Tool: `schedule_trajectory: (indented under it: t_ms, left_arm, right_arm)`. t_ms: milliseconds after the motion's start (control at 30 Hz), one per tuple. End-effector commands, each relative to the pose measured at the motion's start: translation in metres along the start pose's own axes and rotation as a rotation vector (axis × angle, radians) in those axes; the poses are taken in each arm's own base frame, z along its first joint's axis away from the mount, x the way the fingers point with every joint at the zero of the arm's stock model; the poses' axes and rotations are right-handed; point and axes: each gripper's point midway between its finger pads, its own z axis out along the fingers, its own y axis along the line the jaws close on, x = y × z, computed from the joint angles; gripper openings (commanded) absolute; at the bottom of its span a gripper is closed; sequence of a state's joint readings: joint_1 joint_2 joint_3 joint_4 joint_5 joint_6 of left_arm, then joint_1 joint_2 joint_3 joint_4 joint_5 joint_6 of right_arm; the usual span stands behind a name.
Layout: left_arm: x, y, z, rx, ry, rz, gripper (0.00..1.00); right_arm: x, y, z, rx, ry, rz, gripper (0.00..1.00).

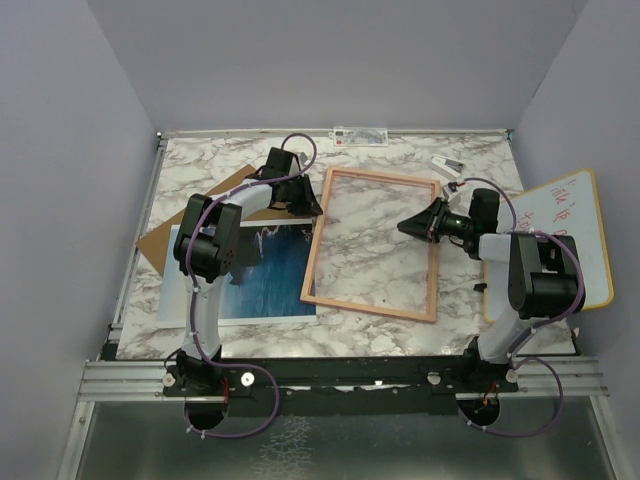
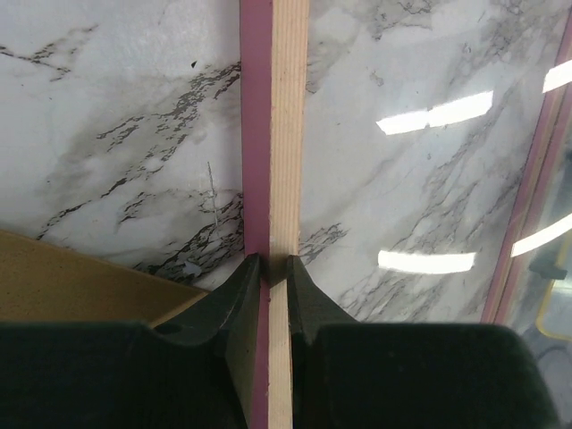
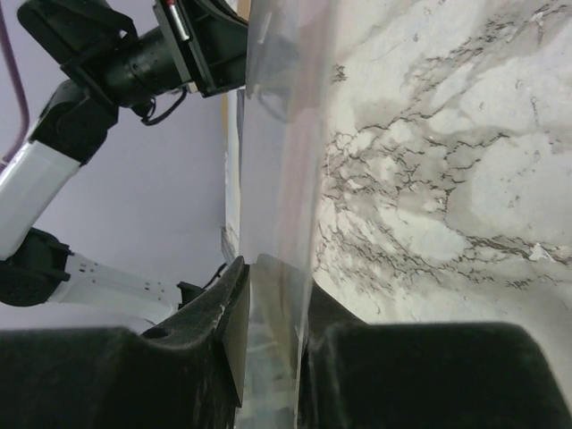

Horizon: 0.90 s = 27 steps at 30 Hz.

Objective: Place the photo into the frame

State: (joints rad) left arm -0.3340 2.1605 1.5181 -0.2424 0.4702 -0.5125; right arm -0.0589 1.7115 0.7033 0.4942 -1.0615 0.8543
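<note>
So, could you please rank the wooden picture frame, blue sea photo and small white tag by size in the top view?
Wooden picture frame.
Blue sea photo, partly covered, so this order is unsure.
Small white tag.

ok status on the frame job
left gripper shut on frame rail. right gripper around clear pane, grip unclear. photo flat on table under left arm, not in yet.

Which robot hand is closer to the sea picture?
Left. The left gripper pinches the rim of the frame right beside the top corner of the photo. The right gripper is across the frame, toward its far side.
</note>
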Motion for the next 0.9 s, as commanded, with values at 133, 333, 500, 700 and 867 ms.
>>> schedule_trajectory:
  t_ms: [133,333,500,700,867]
  left_arm:
    - [0.034,0.040,0.014,-0.136,0.082,-0.006,0.17]
    - [0.034,0.040,0.015,-0.137,0.084,-0.007,0.17]
    - [0.035,0.041,0.015,-0.140,0.083,-0.008,0.17]
    - [0.035,0.043,0.016,-0.146,0.082,-0.009,0.17]
    - [0.035,0.043,0.016,-0.148,0.082,-0.009,0.17]
  right_arm:
    - [0.000,-0.019,0.004,0.109,-0.002,-0.018,0.23]
    - [-0.003,-0.021,0.002,0.144,-0.015,-0.028,0.25]
    - [-0.004,-0.023,0.001,0.164,-0.025,-0.028,0.30]
    - [-0.007,-0.021,0.000,0.181,-0.038,-0.032,0.32]
    - [-0.011,-0.020,-0.002,0.196,-0.049,-0.035,0.36]
